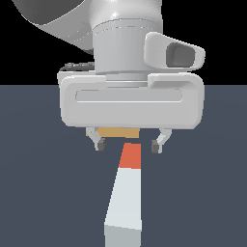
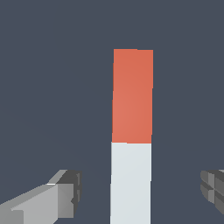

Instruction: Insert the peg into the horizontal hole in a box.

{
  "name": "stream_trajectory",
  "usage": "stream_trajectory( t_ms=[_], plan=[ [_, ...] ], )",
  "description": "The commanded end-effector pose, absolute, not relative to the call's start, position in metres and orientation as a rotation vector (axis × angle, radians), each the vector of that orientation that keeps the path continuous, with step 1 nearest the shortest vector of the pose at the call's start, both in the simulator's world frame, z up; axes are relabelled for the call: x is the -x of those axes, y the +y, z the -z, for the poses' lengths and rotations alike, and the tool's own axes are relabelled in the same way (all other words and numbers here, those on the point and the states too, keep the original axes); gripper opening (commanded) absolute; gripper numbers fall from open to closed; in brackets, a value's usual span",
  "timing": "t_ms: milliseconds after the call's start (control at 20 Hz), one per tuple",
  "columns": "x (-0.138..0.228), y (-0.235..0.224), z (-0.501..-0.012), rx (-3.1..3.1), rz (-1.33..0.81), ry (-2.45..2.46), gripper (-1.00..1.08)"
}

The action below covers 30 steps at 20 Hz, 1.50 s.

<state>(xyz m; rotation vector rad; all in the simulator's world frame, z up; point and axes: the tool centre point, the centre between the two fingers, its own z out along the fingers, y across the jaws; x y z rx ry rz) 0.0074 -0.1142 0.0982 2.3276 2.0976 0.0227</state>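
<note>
White for most of its length and orange-red at one end, the peg (image 1: 126, 190) lies flat on the dark slate desk (image 1: 43, 193). In the exterior view it runs from about 6 o'clock up toward the centre, with the orange-red end farthest from the camera, just below the pincer (image 1: 128, 144). The pincer hangs above that end with its jaws spread wide — one fingertip (image 1: 100, 143) stands off to the exterior view's left of the peg, the other to its right, and neither touches it. Nothing is held.

Behind the fingers, at roughly 12 o'clock from the peg's orange-red tip, a strip of the tan box (image 1: 117, 132) shows under the pale grey hand body (image 1: 130, 101); the rest of the box, and its hole, are hidden by the hand.

The wrist view looks down on the peg (image 2: 131, 144) — orange-red half and white half meeting at a clean line — with a grey finger (image 2: 65, 194) on either side, well clear of it.
</note>
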Motion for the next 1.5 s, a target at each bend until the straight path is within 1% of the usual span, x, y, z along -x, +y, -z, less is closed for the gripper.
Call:
stream_trajectory(
  t_ms=[0, 300, 600, 1050, 1300, 1350, 1450],
  plan=[
    [-0.006, -0.131, -0.086, -2.339, -0.013, 2.09, 1.0],
    [-0.004, -0.149, -0.073, -2.353, -0.001, 2.081, 1.0],
    [-0.004, -0.148, -0.068, -2.355, -0.001, 2.08, 1.0],
    [-0.004, -0.151, -0.028, -2.355, 0.0, 2.079, 1.0],
    [-0.005, -0.151, -0.022, -2.355, 0.0, 2.079, 1.0],
    [-0.005, -0.151, -0.022, -2.355, 0.0, 2.079, -1.0],
    [-0.005, -0.151, -0.022, -2.355, 0.0, 2.079, -1.0]
  ],
)
